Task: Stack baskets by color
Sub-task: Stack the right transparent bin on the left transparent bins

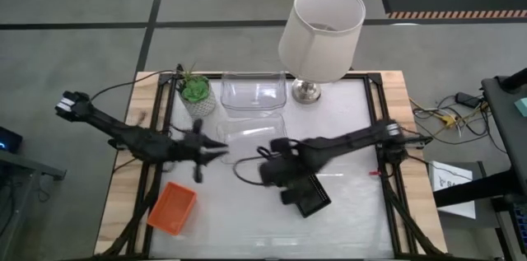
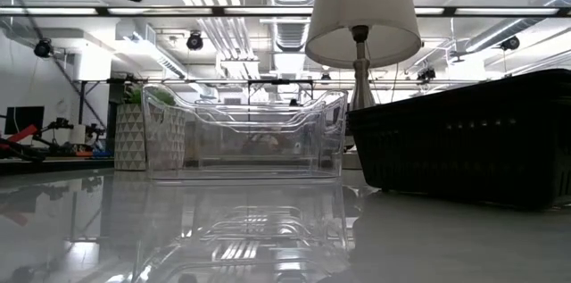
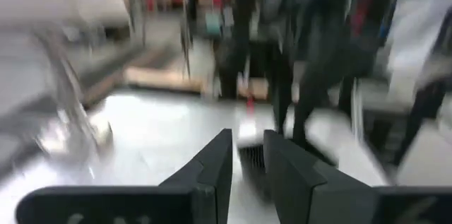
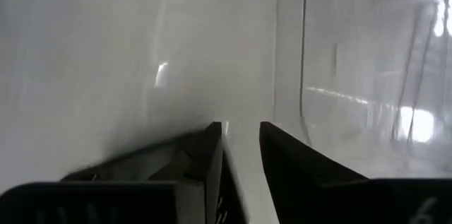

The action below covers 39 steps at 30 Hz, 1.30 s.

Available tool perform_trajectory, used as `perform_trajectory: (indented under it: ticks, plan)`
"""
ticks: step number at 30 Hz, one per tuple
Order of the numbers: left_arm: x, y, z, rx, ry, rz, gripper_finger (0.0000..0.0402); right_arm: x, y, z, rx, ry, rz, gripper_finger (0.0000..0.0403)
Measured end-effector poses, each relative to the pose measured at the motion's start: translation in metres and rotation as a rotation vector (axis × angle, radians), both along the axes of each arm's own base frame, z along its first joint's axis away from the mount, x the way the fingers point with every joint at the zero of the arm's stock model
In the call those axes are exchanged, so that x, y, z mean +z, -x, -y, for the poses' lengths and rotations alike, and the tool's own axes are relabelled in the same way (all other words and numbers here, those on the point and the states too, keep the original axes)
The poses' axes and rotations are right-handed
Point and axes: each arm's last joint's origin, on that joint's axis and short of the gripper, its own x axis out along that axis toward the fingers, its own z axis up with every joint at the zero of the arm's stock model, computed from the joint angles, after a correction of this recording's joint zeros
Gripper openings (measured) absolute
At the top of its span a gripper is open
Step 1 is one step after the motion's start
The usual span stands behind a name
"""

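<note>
Overhead and level views of a white tabletop (image 1: 346,203) during colour sorting of shallow plastic baskets. The black mesh basket stack (image 1: 311,195) lies just below the tabletop's centre, toward five o'clock, and fills the right of the low view as a dark wall. The right gripper (image 1: 276,170) hovers at the stack's ten-o'clock edge; its wrist view shows the two dark fingers (image 4: 208,160) a narrow gap apart with what looks like a black rim beside one of them, and nothing clamped, so the step in hand is judged to be the release of a black basket onto its pile. The orange mesh basket stack (image 1: 172,208) sits at the tabletop's seven-o'clock corner. One clear rounded-corner basket (image 1: 254,92) rests at twelve o'clock, between the small potted green plant (image 1: 196,93) and the white-shaded lamp (image 1: 321,30); a second clear basket (image 1: 251,133) lies just below it, near the centre. The left gripper (image 1: 210,150) hangs at nine o'clock of centre, beside that second clear basket, its fingers (image 3: 215,167) slightly parted and empty. The next move likely calls for raising the right gripper clear of the black pile, then nesting the central clear basket into its neighbour; thin transparent walls will demand a careful rim grasp.
</note>
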Motion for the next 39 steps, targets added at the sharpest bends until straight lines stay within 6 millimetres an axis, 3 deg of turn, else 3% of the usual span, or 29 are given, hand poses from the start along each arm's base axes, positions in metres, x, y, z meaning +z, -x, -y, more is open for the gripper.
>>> perform_trajectory:
  ticks: [4, 6, 10, 14, 18, 23, 30, 35, 39]
  plan:
    - [-0.006, -0.029, 0.014, -0.028, -0.019, -0.238, 0.0065, 0.007, 0.042, -0.011, -0.062, 0.018, 0.029, 0.0084]
    - [-0.002, -0.043, 0.021, -0.045, -0.021, -0.331, 0.0065, 0.01, 0.063, -0.014, -0.102, 0.027, 0.078, 0.0082]
    - [-0.012, -0.07, 0.03, -0.088, -0.053, -0.596, 0.0072, 0.013, 0.101, -0.016, -0.14, 0.011, 0.219, 0.0082]
    - [-0.013, -0.097, 0.028, -0.106, -0.051, -0.709, 0.0103, 0.003, 0.128, -0.015, -0.126, -0.026, 0.344, 0.0082]
    - [-0.027, -0.12, 0.018, -0.079, -0.1, -0.781, 0.0146, -0.009, 0.152, -0.009, -0.087, -0.048, 0.463, 0.0082]
    - [-0.04, -0.137, -0.002, -0.025, -0.115, -0.833, 0.0184, -0.031, 0.172, 0.0, -0.04, -0.061, 0.634, 0.0082]
    - [-0.063, -0.149, -0.015, -0.002, -0.088, -0.879, 0.0188, -0.048, 0.193, 0.013, 0.003, -0.089, 0.798, 0.0082]
    - [-0.08, -0.155, -0.014, -0.031, -0.073, -0.923, 0.0155, -0.052, 0.202, 0.019, -0.012, -0.11, 0.815, 0.0082]
    - [-0.088, -0.158, -0.014, -0.037, -0.081, -0.942, 0.009, -0.053, 0.203, 0.019, -0.014, -0.111, 0.813, 0.0082]
